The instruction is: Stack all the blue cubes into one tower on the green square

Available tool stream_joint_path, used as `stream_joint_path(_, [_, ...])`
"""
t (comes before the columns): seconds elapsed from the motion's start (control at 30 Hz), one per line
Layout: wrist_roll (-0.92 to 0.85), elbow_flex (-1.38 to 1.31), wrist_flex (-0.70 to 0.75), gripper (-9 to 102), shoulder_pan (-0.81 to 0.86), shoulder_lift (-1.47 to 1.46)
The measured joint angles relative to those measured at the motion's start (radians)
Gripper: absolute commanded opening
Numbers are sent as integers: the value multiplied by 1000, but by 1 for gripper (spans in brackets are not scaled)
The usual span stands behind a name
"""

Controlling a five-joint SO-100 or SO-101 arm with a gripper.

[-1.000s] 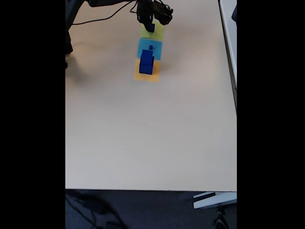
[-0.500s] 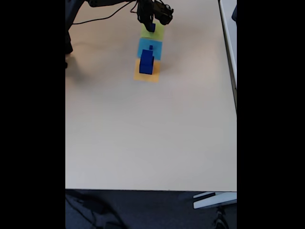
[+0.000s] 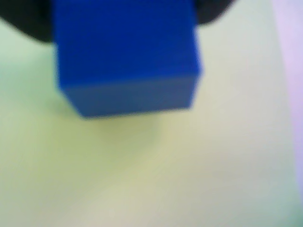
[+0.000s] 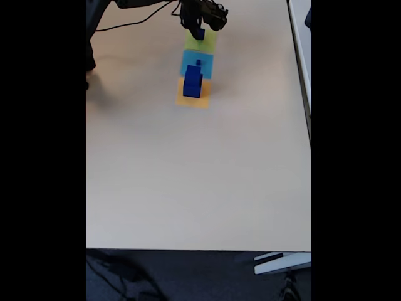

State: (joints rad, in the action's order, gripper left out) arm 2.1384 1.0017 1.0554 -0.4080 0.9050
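Gripping a matte, sharp-edged blue cube (image 3: 127, 56), the end effector (image 4: 198, 31) hovers over the flat green square (image 3: 156, 175); a two-cube stack (image 4: 193, 82) stands nearby on the smooth table (image 4: 188, 182).

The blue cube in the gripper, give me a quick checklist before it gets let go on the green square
1. Cube over the green square: ok; the wrist view shows lime paper beneath it.
2. Cube resting flat on the square: cannot tell; the wrist view is blurred.
3. Gripper state around the cube: closed; the wrist view shows the cube held between the fingers.
4. Green square free of other cubes: ok.
5. Remaining cubes waiting: ok; a two-cube stack on the orange square, a tiny cube on the light-blue square.
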Motion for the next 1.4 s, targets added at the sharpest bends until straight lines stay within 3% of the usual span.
stream_joint_path(1.4, [-12,0,-43,20,-14,0])
